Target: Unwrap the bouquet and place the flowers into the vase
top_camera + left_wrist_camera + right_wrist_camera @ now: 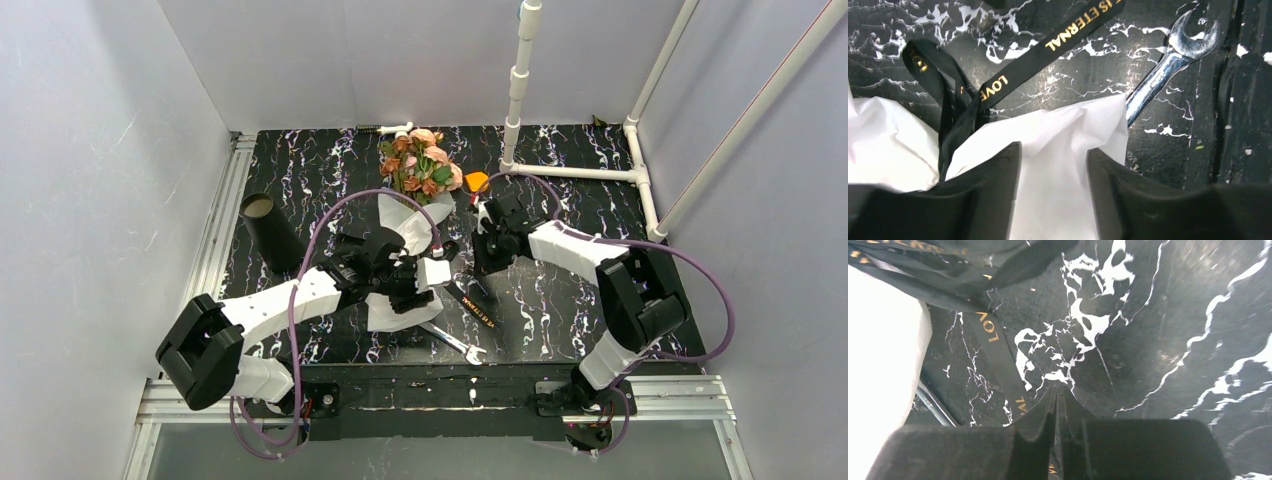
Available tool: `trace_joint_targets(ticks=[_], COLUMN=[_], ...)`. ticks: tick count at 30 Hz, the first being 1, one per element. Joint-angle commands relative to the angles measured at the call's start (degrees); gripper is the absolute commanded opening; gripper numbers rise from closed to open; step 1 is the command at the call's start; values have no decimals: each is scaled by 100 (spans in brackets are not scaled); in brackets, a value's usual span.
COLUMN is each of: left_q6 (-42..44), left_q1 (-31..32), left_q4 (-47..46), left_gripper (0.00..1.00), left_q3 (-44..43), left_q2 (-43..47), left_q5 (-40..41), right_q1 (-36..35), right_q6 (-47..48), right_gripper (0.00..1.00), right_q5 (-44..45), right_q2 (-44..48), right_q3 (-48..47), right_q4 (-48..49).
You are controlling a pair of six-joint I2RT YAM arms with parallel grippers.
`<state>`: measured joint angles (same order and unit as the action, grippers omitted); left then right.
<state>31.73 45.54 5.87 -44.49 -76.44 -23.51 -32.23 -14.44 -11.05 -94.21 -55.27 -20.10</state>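
The flowers [421, 163], pink, peach and rust roses, lie at the back of the table with their heads sticking out of the white paper wrap [395, 312]. The black lettered ribbon [476, 306] is still tied round the wrap, its tail on the table. The black vase [266, 228] stands at the left, apart from both arms. My left gripper [432, 272] hovers over the wrap; in its wrist view it [1053, 150] is open, with paper [1058, 130] under the gap. My right gripper [1058, 390] is shut, tips at the table beside the ribbon [990, 332]; whether it pinches it does not show.
A steel wrench [455, 343] lies near the front edge, partly under the paper. A small orange disc [477, 182] sits beside the flowers. A white pipe post [516, 90] and pipe frame [640, 180] stand at the back right. White walls close in the table.
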Motion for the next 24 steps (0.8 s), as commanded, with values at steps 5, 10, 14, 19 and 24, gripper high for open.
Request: trace_joint_targets(ticks=[5,10,14,19,24], left_q6=[-187,-682,-625,-815,-1085], left_q1=[-58,-936,-1340,-1512,-1564], left_q4=[837,1731,2013,2686,2787], left_gripper=[78,80,81,81,82], left_q3=[-654,-982,-916,-1278,-1302], left_q2=[717,1022,1462,1858,2039], left_q5=[-238,-450,-372,-121,203], right_q1=[17,-410,-815,-1227,-1443], right_q6=[1430,1786,2066,2348,2437], right_gripper=[57,62,63,62,60], right_q5=[-682,26,603,959,1077], right_q2=[753,547,516,104,-193], right_q3=[-490,-587,-418,-300,-186], right_q4=[-675,-939,-772,-877,-1092])
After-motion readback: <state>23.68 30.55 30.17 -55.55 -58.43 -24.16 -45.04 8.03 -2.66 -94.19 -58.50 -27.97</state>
